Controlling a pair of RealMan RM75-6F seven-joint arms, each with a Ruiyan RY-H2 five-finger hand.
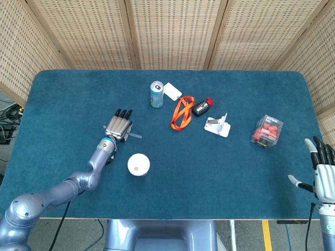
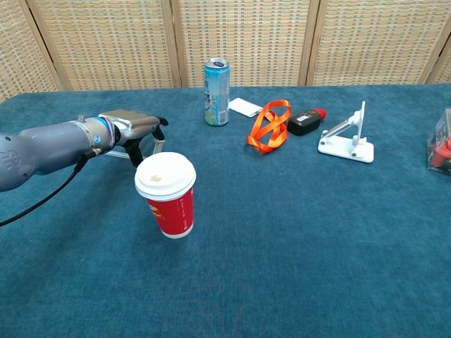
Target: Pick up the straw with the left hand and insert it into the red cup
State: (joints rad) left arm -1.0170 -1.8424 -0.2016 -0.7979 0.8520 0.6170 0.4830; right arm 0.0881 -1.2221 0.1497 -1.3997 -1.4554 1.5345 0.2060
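Observation:
The red cup [image 2: 170, 208] with a white lid [image 1: 138, 164] stands upright on the blue table, near the front left. The thin clear straw [image 1: 135, 135] lies flat on the cloth just behind the cup; both its ends show past my left hand [image 1: 118, 125]. In the chest view the left hand [image 2: 134, 127] hovers low over the straw, palm down, thumb and fingers apart and pointing down on either side of it. I cannot see that it grips the straw. My right hand [image 1: 323, 168] hangs at the table's front right corner, fingers spread, holding nothing.
Behind the cup stand a drink can [image 2: 216, 82] and a white card [image 1: 172, 90]. To the right lie an orange lanyard [image 2: 268, 125], a black device with a red tip [image 1: 201, 107], a white stand [image 2: 345, 144] and a clear box of red pieces [image 1: 267, 130].

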